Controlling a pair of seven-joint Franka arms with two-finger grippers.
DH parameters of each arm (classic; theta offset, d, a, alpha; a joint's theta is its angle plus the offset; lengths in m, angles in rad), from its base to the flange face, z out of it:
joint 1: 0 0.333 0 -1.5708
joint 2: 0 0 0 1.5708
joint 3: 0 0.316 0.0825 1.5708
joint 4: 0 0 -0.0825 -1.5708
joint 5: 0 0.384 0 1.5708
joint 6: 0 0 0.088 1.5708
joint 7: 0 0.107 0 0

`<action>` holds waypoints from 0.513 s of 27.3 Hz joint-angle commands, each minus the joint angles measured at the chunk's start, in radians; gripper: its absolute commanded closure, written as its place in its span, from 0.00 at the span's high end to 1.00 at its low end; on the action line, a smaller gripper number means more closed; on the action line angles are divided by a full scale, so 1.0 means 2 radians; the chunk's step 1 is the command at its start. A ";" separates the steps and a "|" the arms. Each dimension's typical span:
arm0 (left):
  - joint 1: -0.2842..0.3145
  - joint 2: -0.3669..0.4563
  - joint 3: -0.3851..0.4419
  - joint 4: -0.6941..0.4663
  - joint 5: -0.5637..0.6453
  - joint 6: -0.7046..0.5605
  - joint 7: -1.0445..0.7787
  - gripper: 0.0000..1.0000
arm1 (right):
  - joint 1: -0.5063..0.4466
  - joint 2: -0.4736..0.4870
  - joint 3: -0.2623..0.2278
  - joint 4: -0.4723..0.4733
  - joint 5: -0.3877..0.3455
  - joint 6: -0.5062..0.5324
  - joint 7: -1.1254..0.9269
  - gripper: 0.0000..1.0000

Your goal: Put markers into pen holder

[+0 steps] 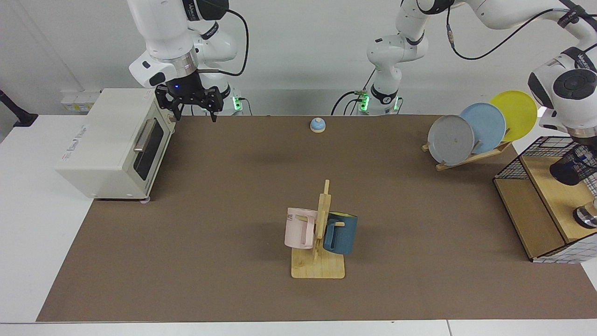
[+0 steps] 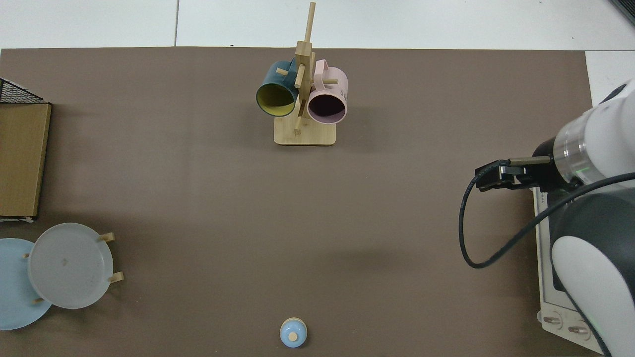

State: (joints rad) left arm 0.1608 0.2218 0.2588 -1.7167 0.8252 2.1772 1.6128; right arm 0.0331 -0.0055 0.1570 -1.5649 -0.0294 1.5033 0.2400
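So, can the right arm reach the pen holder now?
Probably not: right gripper hangs by the toaster oven, across the table from the pen holder, with the left gripper over it.

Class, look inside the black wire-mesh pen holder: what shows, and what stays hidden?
Through the black wire-mesh pen holder, part of a slim blue-and-white marker shows inside. The marker's full length and the cup's bottom are hidden by the mesh.

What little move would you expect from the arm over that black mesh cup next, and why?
Probably open the left end effector to let go over the pen holder: a marker seems to sit inside it already. The right end effector waits open beside the toaster oven.
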 commanded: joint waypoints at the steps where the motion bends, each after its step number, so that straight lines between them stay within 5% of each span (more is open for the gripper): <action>1: 0.009 -0.004 -0.001 -0.011 -0.009 0.020 0.009 0.00 | -0.010 -0.007 0.006 -0.009 0.004 0.006 -0.010 1.00; 6: 0.011 -0.004 -0.001 -0.011 -0.012 0.025 0.009 0.00 | -0.010 -0.007 0.006 -0.009 0.004 0.006 -0.011 1.00; 10: 0.009 -0.004 0.002 -0.009 -0.012 0.026 0.009 0.34 | -0.010 -0.008 0.006 -0.009 0.004 0.006 -0.011 1.00; 14: 0.008 0.003 0.003 -0.003 -0.011 0.027 0.015 0.46 | -0.010 -0.008 0.006 -0.009 0.004 0.006 -0.011 1.00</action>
State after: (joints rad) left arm 0.1731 0.2219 0.2598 -1.7231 0.8181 2.2044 1.6141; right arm 0.0331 -0.0055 0.1571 -1.5649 -0.0294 1.5033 0.2400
